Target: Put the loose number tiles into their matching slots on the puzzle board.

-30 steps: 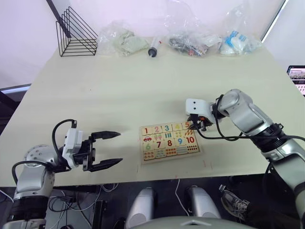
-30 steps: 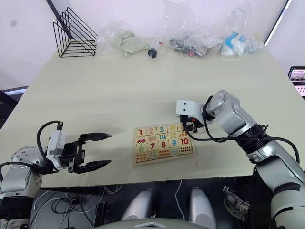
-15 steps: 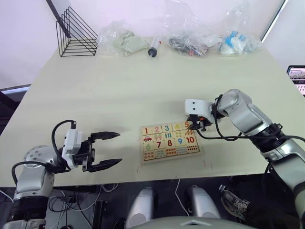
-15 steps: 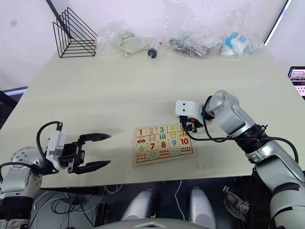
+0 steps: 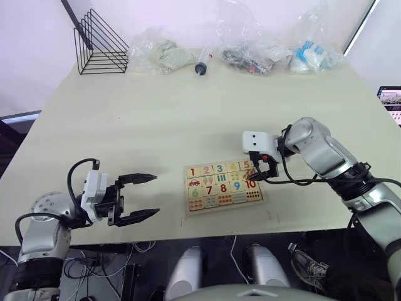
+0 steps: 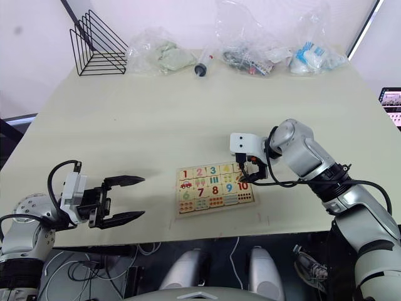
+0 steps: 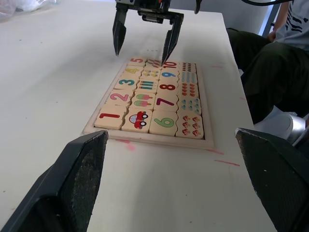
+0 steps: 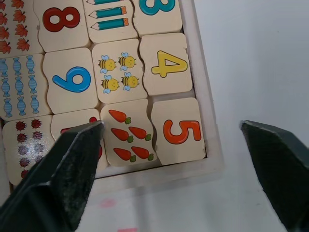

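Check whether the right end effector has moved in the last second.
Yes. The right end effector has opened its fingers, staying over the far right corner of the puzzle board.

Right arm reaches in from the right, elbow bent, wrist angled down; right gripper (image 5: 257,174) is poised over the top-right corner of the puzzle board (image 5: 222,185), fingers spread apart, tips pointing down at it and holding nothing. Left arm sits low, well left of the puzzle board, forearm level; left gripper (image 5: 139,197) points toward it, fingers wide apart, empty.
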